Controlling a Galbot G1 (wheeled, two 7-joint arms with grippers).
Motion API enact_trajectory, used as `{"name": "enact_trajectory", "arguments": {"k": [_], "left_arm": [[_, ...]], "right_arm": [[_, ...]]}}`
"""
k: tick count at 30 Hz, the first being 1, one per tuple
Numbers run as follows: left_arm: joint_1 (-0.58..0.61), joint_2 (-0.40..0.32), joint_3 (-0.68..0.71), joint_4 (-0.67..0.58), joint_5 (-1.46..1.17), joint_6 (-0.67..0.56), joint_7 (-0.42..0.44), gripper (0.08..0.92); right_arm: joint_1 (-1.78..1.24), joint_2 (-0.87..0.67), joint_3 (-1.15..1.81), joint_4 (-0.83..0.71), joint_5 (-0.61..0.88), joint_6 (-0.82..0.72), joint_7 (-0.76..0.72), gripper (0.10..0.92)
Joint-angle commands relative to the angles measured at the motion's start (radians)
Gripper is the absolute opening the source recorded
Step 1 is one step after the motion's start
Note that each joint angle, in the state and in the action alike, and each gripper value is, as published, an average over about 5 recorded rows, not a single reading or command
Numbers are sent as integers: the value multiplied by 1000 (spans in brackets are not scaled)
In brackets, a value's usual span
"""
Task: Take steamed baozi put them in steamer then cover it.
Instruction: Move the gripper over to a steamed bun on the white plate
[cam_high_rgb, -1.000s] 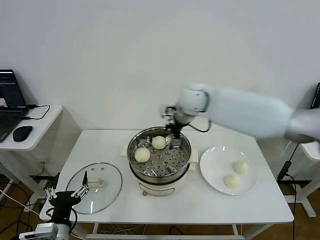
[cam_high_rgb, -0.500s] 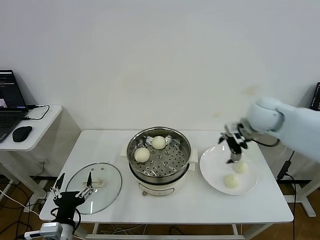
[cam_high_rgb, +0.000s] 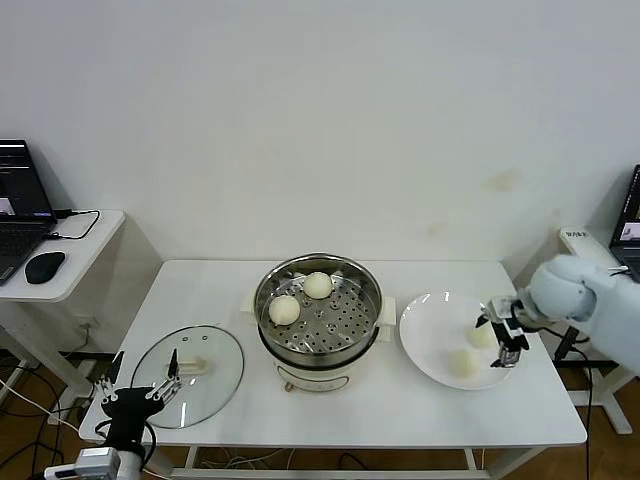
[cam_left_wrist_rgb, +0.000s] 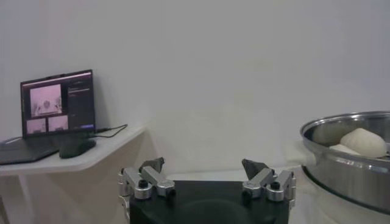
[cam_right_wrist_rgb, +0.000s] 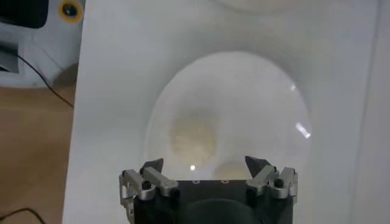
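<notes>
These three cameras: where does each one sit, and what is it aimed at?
Head view: high on the robot, looking down at the steamer, plate and lid; both claws show.
Left wrist view: low by the table edge, facing sideways past the open left claw toward a laptop.
Right wrist view: above the plate, looking down past the open right claw.
Head and left wrist views share the steamer.

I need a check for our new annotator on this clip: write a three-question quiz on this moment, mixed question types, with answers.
1. How many steamed baozi lie in the steamer?
2. True or false: the cover sits on the steamer.
3. The right gripper is at: A) the white plate, B) the laptop, C) the cover.

Key
1. Two; two more lie on the plate.
2. False; it lies on the table, beside the left gripper.
3. A; its jaws are open, holding nothing.
</notes>
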Motion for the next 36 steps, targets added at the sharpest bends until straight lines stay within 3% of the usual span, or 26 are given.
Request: {"name": "enact_trajectory", "arguments": {"k": [1,17,36], "left_arm": [[1,-1,-4,0,-1,0,0,823],[-3,-2,-20,19,-4,-1,1,823],[-2,-13,-18,28,-6,-1,0,823]], "right_arm": [[-177,50,119,-89,-66,17,26,823],[-175,198,112,-178,-55,4,68,815],[-150,180,111,-180,-66,-20,43,613]]}}
